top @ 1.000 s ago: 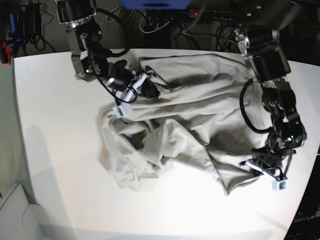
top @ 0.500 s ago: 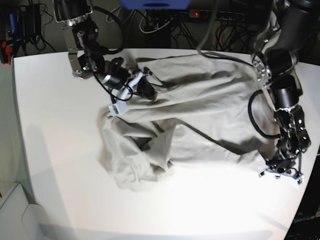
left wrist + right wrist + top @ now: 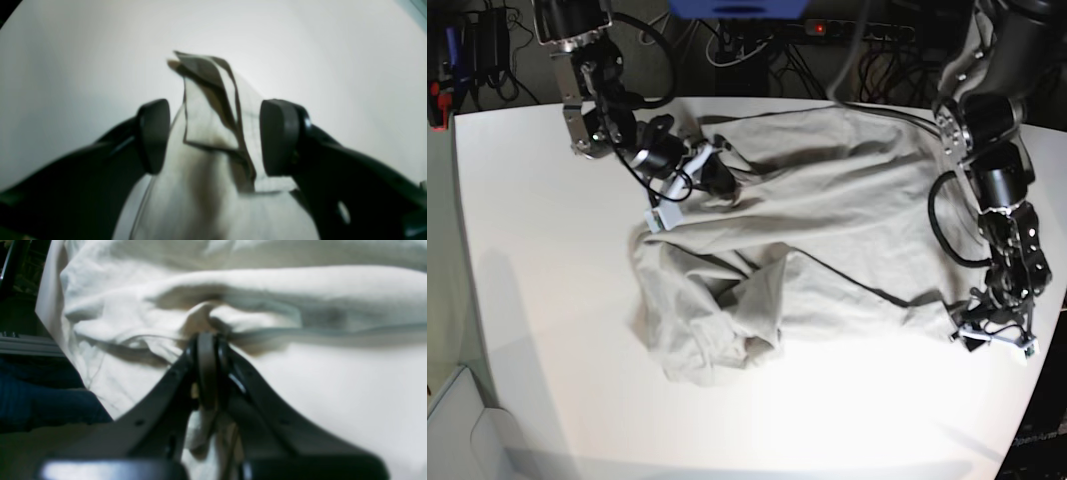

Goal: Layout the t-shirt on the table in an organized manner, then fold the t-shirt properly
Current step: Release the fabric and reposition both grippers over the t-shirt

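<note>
A rumpled t-shirt [image 3: 827,230] lies on the table [image 3: 537,270].

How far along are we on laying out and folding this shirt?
Still in the layout stage. Done: the t-shirt is pulled wide across the table. In hand: the right end effector is shut on a bunched edge; the left end effector stands open around a corner of cloth without pinching it. Left: the crumpled lower portion needs flattening, and no fold has been made.

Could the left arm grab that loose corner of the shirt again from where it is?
Probably yes: the left gripper stands open astride the t-shirt corner, with nothing between them.
</note>
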